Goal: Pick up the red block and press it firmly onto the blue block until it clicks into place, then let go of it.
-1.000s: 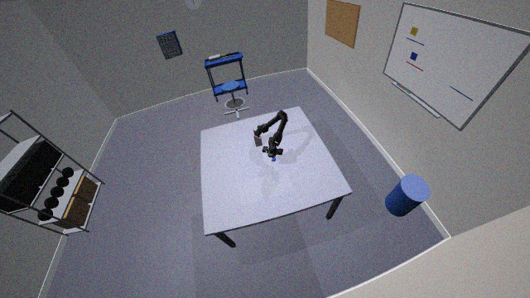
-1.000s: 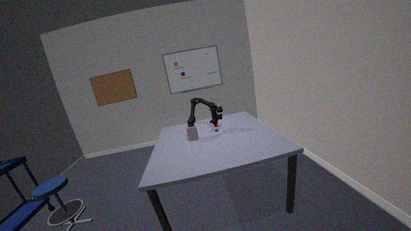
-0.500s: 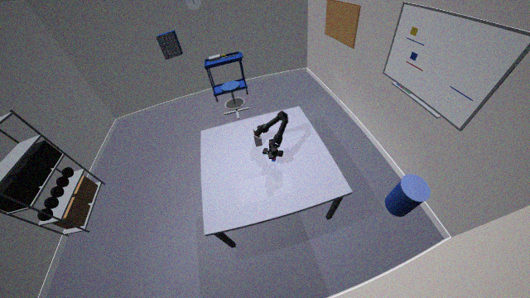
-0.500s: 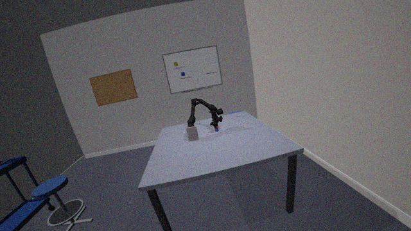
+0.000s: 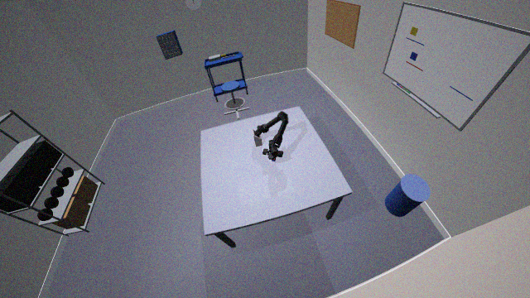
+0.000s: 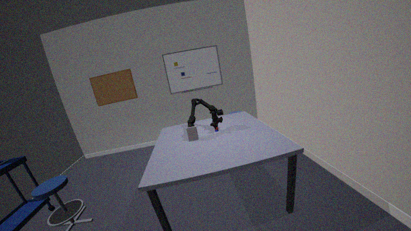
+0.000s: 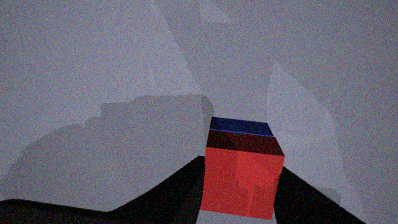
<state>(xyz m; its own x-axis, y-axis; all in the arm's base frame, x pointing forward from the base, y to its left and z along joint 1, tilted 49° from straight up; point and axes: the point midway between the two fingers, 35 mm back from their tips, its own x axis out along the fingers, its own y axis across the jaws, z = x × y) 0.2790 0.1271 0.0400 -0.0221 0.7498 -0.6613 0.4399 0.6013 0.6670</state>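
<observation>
we see the jaws of our gripper [image 5: 273,159] [image 6: 216,127] [image 7: 241,182] clamped on the red block [image 6: 216,128] [image 7: 242,181], one dark finger on each side of it. in the wrist view the block's bright red face is turned to us, with a darker red side beyond it. the blue block [image 6: 216,130] [image 7: 242,126] lies directly under the red one in the exterior view, low by the table top; in the wrist view we get only a dark blue strip of it past the red block's far edge. the two look lined up, but we cannot tell whether they are clicked together.

outward from there, our arm [image 5: 283,120] [image 6: 193,107] arches up from the gripper, bends at a high elbow and comes down to its base end beside a small grey box-like piece [image 5: 257,141] [image 6: 192,133]. all of this is on the pale table [image 5: 248,199] [image 6: 205,157], which carries soft shadows of the arm.

past the table we have a blue round-topped stool [image 5: 230,86] [image 6: 50,186] next to a blue cart [image 5: 224,60] [image 6: 26,159], and a blue bin [image 5: 403,196] on the floor near the wall. a whiteboard [image 5: 447,54] [image 6: 196,61] and a cork-coloured board [image 5: 342,22] [image 6: 113,87] hang on one wall.
</observation>
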